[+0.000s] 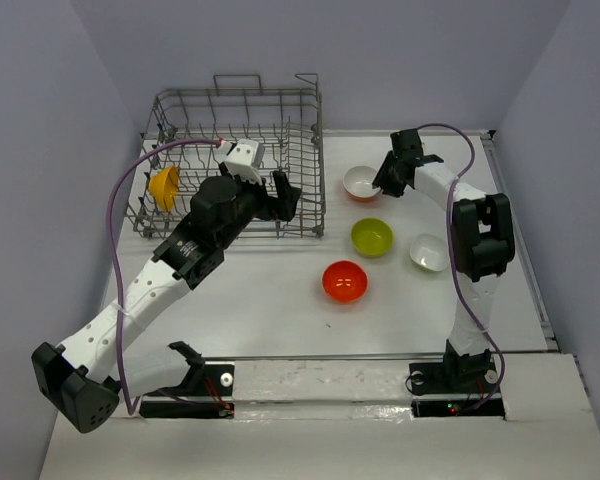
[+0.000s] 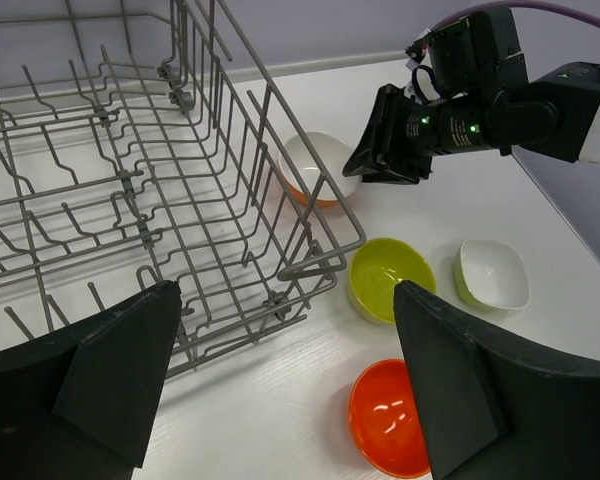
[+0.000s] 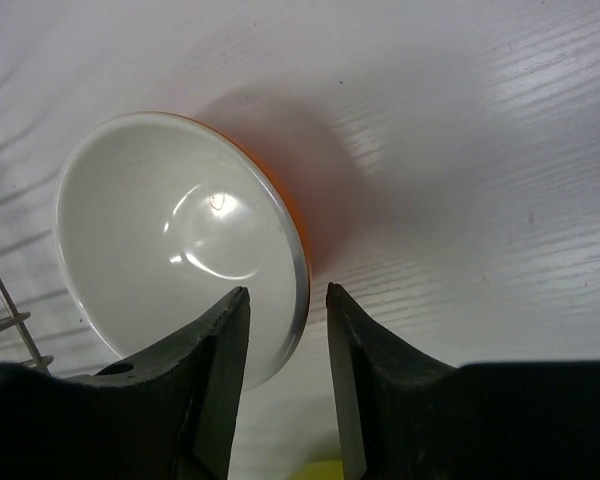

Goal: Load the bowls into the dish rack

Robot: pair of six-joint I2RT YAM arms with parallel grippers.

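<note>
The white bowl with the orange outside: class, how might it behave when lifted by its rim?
Probably slippery: the white-and-orange bowl is glossy, with highlights inside, so a rim pinch by the right hand may slide. Likely rigid: its thin rim shows a clean round curve. Held at one edge, it may tilt.

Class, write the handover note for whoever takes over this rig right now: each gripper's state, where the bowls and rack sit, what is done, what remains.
Left gripper: open, empty, at the dish rack's near right corner.
Right gripper: partly open and closing, jaws straddling the rim of the white-and-orange bowl, not clamped.
Done: yellow-orange bowl stands on edge in the rack's left side.
Left: white-and-orange bowl, lime green bowl, white bowl, red-orange bowl, all on the table right of the rack.
</note>
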